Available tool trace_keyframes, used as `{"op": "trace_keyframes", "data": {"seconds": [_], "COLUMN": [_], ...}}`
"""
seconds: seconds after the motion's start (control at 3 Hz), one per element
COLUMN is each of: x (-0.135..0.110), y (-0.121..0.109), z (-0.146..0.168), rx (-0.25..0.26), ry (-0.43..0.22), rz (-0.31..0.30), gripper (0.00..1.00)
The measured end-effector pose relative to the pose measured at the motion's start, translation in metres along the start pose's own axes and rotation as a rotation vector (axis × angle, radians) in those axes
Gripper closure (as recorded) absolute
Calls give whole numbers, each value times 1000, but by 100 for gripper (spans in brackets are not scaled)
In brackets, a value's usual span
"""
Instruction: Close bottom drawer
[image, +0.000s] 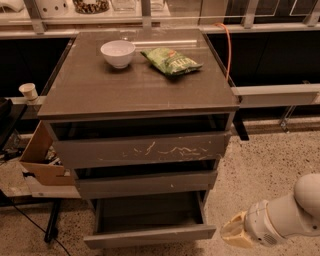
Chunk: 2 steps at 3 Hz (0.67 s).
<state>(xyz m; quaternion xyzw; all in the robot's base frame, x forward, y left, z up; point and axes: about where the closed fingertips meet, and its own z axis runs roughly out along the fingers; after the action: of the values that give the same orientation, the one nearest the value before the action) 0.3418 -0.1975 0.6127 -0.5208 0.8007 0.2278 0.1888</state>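
Where the cabinet (225, 107) stands on the speckled floor, I count three drawers: the scratched top drawer (142, 149), the narrow middle drawer (147, 183), and the bottom drawer (150, 236) at 6 o'clock, pulled well out with its dark inside showing. On the counter (135, 90) sit one white bowl (118, 52) and one green snack bag (171, 60), the bag at 3 o'clock of the bowl. One gripper (234, 233) hangs low at 3 o'clock of the bottom drawer's front, just beside its right corner; it is closed up.
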Motion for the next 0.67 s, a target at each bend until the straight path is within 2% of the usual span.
{"op": "trace_keyframes", "data": {"seconds": [0.33, 0.67], "x": [9, 32], "y": [1, -7], "z": [16, 33], "rx": [-33, 10], "ry": [-11, 19], "rz": [10, -18], "gripper": [100, 100]}}
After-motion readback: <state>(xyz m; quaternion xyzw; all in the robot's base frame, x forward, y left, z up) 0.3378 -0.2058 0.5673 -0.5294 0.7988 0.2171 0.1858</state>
